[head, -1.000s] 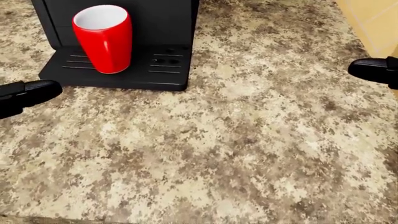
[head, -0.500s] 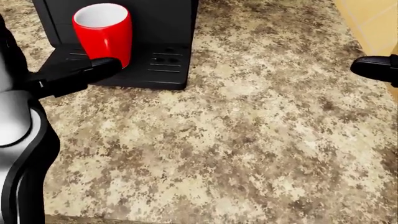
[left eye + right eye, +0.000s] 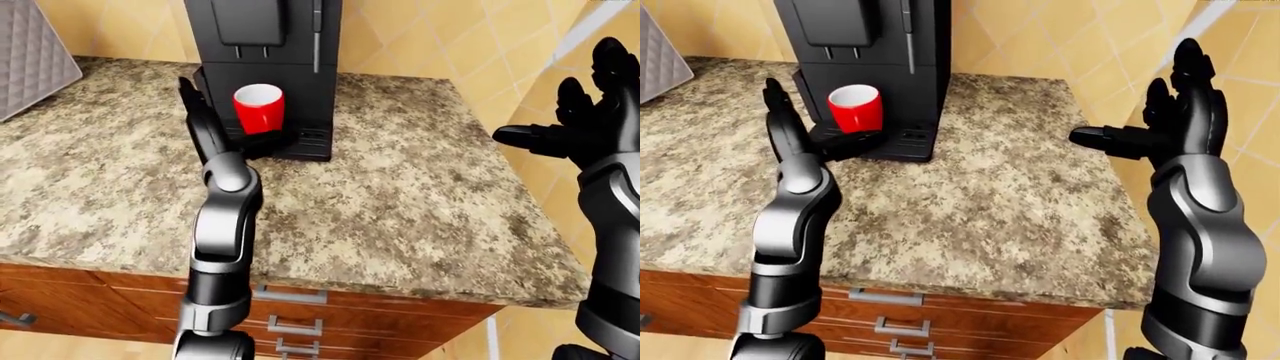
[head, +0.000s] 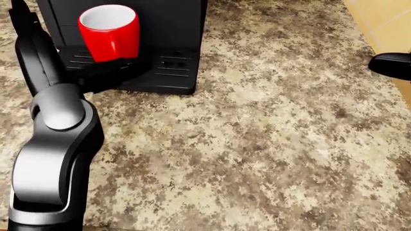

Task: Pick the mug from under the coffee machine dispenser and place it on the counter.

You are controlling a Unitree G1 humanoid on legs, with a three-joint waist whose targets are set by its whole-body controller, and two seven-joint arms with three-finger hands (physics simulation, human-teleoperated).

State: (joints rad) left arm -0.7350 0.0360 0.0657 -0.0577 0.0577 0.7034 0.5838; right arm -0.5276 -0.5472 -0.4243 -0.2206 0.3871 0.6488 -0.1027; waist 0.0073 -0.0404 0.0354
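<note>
Mug (image 4: 109, 31) upright on machine (image 3: 865, 45) tray, far left on counter (image 4: 270, 134). Left hand (image 3: 790, 131) raised just left of mug, open, holding nothing. Right hand (image 3: 1175, 120) far right, fingers released.

left hand (image 3: 790, 135) raised, open, right hand (image 3: 1175, 112) upright, fingers splayed wide

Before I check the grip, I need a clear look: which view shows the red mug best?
The head view: the mug is large there, its white inside and rim plain, though the left robot hand hides its base. Both eye views show it small, under the coffee machine.
</note>
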